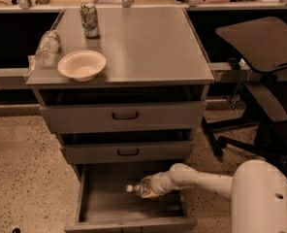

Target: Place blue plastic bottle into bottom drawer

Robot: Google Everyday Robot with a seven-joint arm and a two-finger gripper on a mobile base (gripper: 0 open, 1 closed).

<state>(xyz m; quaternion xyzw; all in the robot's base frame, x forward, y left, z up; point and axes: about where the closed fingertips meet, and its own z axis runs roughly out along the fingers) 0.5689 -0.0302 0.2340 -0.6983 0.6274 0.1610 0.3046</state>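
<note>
The bottom drawer [104, 212] is pulled out, showing its plain grey floor. The blue plastic bottle [136, 189] lies on its side inside it, white cap pointing left, low over or on the floor. My gripper [148, 188] reaches into the drawer from the right on the white arm and is at the bottle's body, which it partly hides.
On the cabinet top are a white bowl [82, 65], a green-patterned can [89, 20] and a wrinkly clear plastic bag [46, 48]. The two upper drawers [124, 115] are nearly shut. An office chair [264, 81] stands to the right. The robot's white body [264, 198] is at the lower right.
</note>
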